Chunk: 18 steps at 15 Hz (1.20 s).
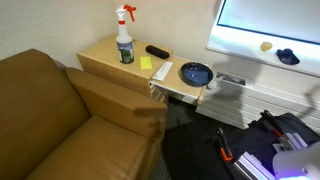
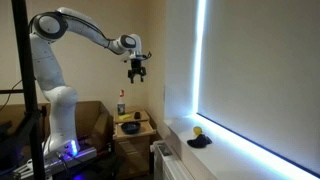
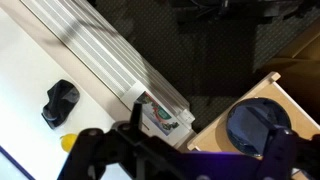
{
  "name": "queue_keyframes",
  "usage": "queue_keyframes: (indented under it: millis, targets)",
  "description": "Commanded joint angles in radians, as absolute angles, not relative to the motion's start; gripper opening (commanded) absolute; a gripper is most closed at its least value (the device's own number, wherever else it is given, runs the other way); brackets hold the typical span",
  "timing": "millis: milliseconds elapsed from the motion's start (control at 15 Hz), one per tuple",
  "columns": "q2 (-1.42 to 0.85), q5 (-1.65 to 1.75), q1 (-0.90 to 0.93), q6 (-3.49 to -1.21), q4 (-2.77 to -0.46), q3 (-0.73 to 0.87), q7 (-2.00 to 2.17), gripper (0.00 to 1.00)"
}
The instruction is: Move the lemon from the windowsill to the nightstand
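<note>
The lemon is small and pale yellow and lies on the white windowsill under the bright window. It also shows in an exterior view and at the lower left of the wrist view, partly behind a finger. The tan wooden nightstand stands beside the couch; it also shows in an exterior view. My gripper hangs high in the air, well above the nightstand and away from the lemon. It is open and empty. Its dark fingers frame the bottom of the wrist view.
A spray bottle, a black object and a yellow pad sit on the nightstand. A blue bowl sits on the narrow shelf beside it. A dark object lies on the windowsill near the lemon. A brown couch fills the left.
</note>
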<state>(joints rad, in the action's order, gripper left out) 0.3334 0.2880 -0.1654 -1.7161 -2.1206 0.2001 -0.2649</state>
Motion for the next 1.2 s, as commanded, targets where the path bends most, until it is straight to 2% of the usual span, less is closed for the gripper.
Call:
queue_keyframes:
  millis: [0, 333, 667, 933, 1133]
  targets:
    - [0.333, 0.288, -0.162, -1.713, -2.118, 0.203, -0.265, 1.00]
    - [0.281, 0.353, -0.166, -1.709, -2.116, 0.186, -0.246, 1.00]
    - [0.067, 0.324, -0.265, -1.799, -2.049, 0.320, -0.139, 1.00]
    - [-0.117, 0.182, -0.353, -1.867, -1.887, 0.409, -0.135, 1.00]
    - [-0.090, 0.182, -0.370, -1.873, -1.912, 0.402, -0.143, 1.00]
